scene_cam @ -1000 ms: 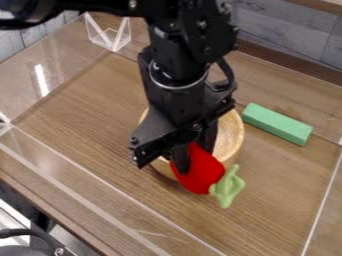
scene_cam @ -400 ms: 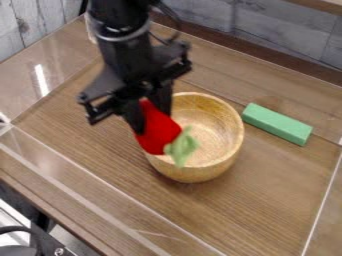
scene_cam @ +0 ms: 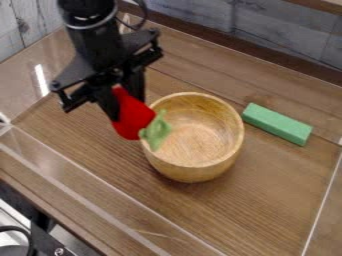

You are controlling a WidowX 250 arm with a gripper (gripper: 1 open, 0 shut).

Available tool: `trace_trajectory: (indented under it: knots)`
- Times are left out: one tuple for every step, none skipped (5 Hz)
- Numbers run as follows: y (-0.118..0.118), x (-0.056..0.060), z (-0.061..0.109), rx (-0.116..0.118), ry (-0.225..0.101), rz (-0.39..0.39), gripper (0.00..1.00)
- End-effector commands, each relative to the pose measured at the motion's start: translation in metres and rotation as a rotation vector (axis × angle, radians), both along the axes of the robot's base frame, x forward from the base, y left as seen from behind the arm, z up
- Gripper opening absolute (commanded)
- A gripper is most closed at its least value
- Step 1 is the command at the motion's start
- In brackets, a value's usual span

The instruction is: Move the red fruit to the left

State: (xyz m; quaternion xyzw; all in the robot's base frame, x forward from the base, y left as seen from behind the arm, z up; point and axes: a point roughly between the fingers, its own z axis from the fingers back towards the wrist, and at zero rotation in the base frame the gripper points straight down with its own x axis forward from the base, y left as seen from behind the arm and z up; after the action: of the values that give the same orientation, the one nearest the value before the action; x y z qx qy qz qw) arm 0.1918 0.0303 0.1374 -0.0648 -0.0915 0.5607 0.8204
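Shifted left, red fruit [scene_cam: 132,117] apparently between the gripper's [scene_cam: 118,101] fingers

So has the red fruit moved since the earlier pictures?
Yes: the red fruit has gone left in the picture, from over the wooden bowl to beside its left rim.

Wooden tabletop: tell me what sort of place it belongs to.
Probably a robotics lab or test bench: a black robot gripper holds a red toy strawberry over the wooden tabletop, with a loose black cable at its edge.
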Motion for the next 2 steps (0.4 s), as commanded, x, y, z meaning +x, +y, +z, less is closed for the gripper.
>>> trace_trajectory:
  knots:
    - [0.01,0.0028,-0.0016,0.027,-0.024,0.053,0.0]
    - [0.017,0.0036,-0.0092,0.044,-0.022,0.101,0.0]
